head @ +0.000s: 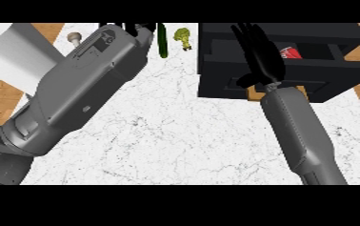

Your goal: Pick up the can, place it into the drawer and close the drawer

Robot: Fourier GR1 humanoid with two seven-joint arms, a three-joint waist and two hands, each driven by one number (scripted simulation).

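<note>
One red can point(291, 53) inside boxy black drawer point(225, 72).

Head view steeply down onto counter point(169, 139)

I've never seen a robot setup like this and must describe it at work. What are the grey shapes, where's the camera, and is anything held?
The camera sits at the robot's head, looking steeply down at a white marbled counter. The two grey shapes are its forearms, coming in from below, each ending in a black hand. The right hand is stretched open over an open black drawer; a red can lies inside, beside the hand, not held. The left hand is mostly cut off at the top, so I cannot tell whether it holds anything. Near it lie a long dark green vegetable and a small yellow-green item.
</note>
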